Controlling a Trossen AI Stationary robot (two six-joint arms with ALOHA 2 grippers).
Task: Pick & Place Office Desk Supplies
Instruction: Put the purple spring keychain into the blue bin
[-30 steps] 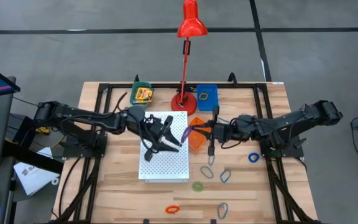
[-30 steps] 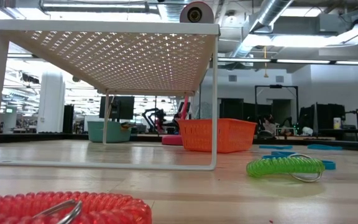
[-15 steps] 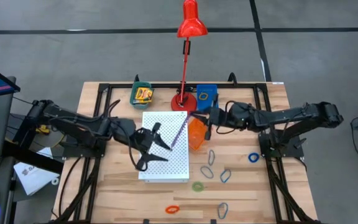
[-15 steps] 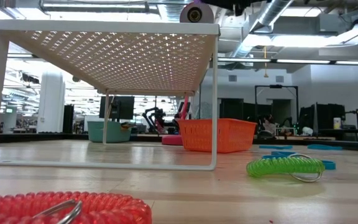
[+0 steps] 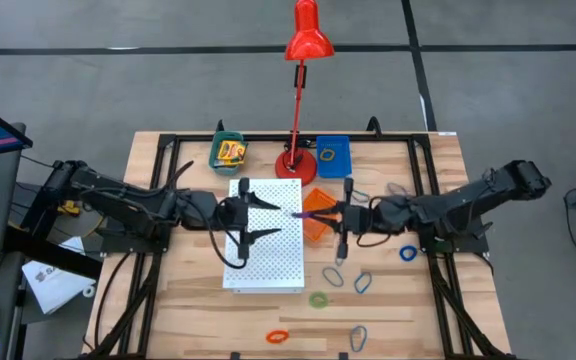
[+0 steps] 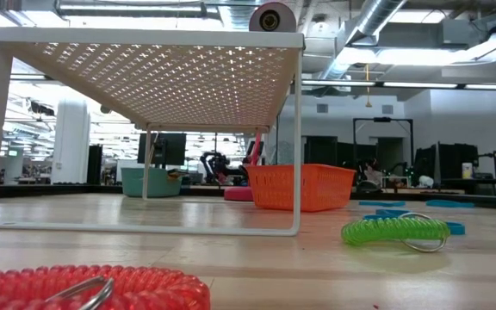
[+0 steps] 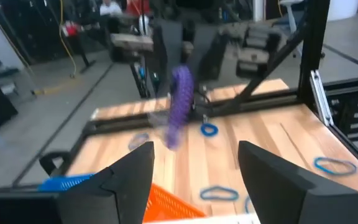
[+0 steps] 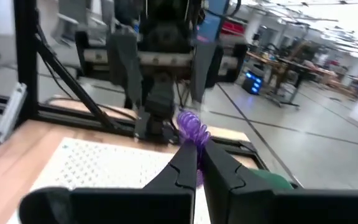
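Two grippers: both sit mid-table over the wooden table (image 5: pixel 188 300), facing each other across the white rack (image 5: pixel 265 245).
Change since a second ago: the left gripper (image 5: pixel 251 220) has let go of the purple loop (image 5: pixel 313 212) and opened wider, still over the rack about where it was.
Left jaws: spread wide, nothing between them; the wrist view shows the two dark fingers (image 7: pixel 129 180) well apart.
Right gripper (image 8: pixel 197 163): pinched tight on the purple loop, at the rack's right edge just above the orange basket, about where it was a second ago after swinging toward the lamp (image 5: pixel 299 100) in between.
Purple loop: a short stretchy coil, kinda like a phone cord, hanging in the air from the right fingertips, not touching the rack.
Other loops: blue and grey ones on the table right of the rack, a green coil (image 6: pixel 396 231) near the front, an orange-red one (image 6: pixel 84 288) at the front edge. None of these have moved.
Boxes: a yellow printed box lies in the green bin (image 5: pixel 230 150) at the back, a yellow-orange loop in the blue bin (image 5: pixel 333 153).
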